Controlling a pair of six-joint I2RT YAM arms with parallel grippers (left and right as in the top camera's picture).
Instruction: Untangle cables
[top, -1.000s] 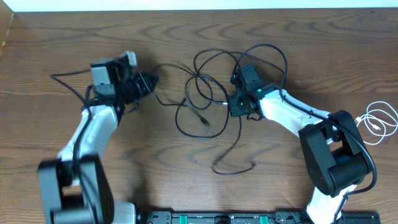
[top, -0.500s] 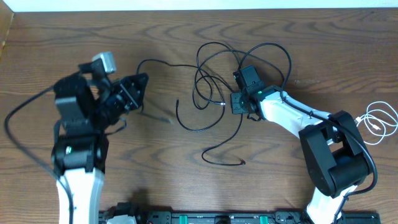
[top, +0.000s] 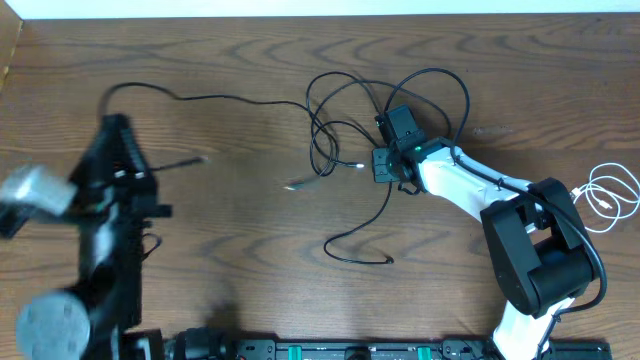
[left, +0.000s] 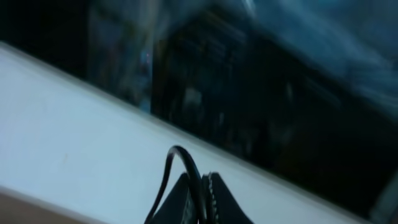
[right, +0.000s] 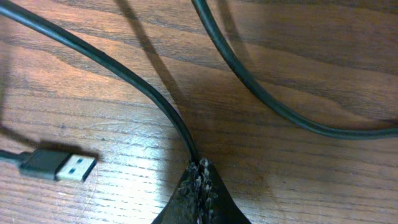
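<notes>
Right gripper (right: 200, 175): jaws pressed together, pinching one thin black flexible cord (right: 149, 94) against the brown wood-grain table (right: 323, 186). That cord runs diagonally away from the fingertips. A second black cord (right: 273, 104) arcs past just beyond them without touching, and a flat black USB plug with a silver tip (right: 59, 165) lies on the wood near the jaws, off to one side. Left gripper (left: 205, 190): jaws shut on a thin black strand (left: 177, 149) that loops up out of the pinch. This wrist view is blurred and shows no table ahead of the fingers, so the arm probably stands high off the surface. Overhead, the loose knot of black loops (top: 335, 125) sits right beside the right jaws and well apart from the left ones, joined to them by a long single run of cord (top: 220, 99). A thin white looped cord (top: 608, 195) lies well to the right of the right jaws, apart from everything else. Judged state: mid-pull, knot not yet freed. Risks: the long run goes taut and the loops cinch round the pinned point instead of sliding out; the plug catches in a loop; the thin strand slips through the left pinch under a fast pull; or the right pinch gives and the whole knot drags across the table
</notes>
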